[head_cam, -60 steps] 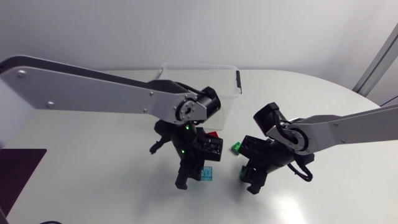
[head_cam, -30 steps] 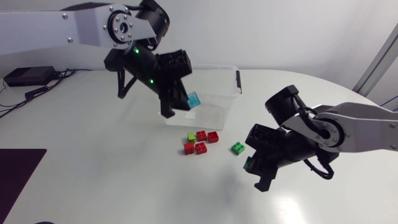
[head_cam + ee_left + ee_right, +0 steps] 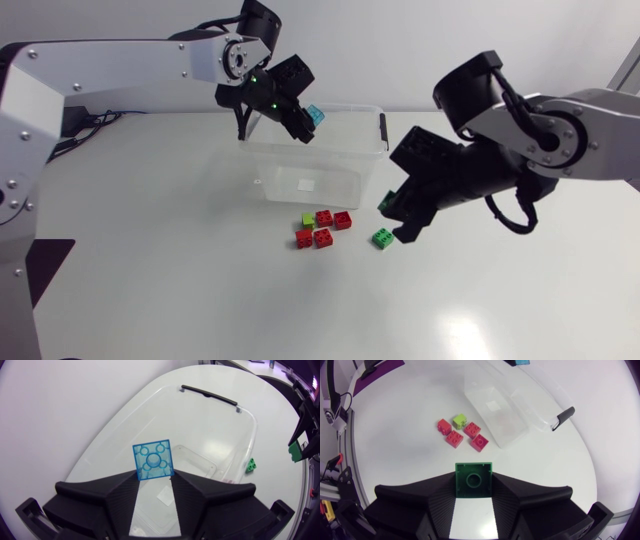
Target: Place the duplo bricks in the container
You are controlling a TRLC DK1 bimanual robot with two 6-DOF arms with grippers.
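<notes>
My left gripper (image 3: pixel 306 121) hangs over the open top of the clear plastic container (image 3: pixel 262 170), shut on a translucent blue brick (image 3: pixel 315 114); in the left wrist view the blue brick (image 3: pixel 153 460) stands up from between the fingers, above the container (image 3: pixel 235 435). To the right of the container my right gripper (image 3: pixel 396 214) is in the air, shut on a dark green brick (image 3: pixel 385 203), which the right wrist view shows between its fingers (image 3: pixel 473 479). On the table in front of the container lie several red bricks (image 3: pixel 343 220), a lime brick (image 3: pixel 308 219) and a bright green brick (image 3: pixel 383 238).
The container has a black handle (image 3: pixel 383 131) on its right end and a white label on its floor. The loose bricks (image 3: pixel 455 438) lie ahead of the right gripper, in front of the container (image 3: pixel 520 407).
My left arm has lifted the blue brick off the table and carried it back over the container. My right arm has closed on the dark green brick and risen toward the container's right side.
</notes>
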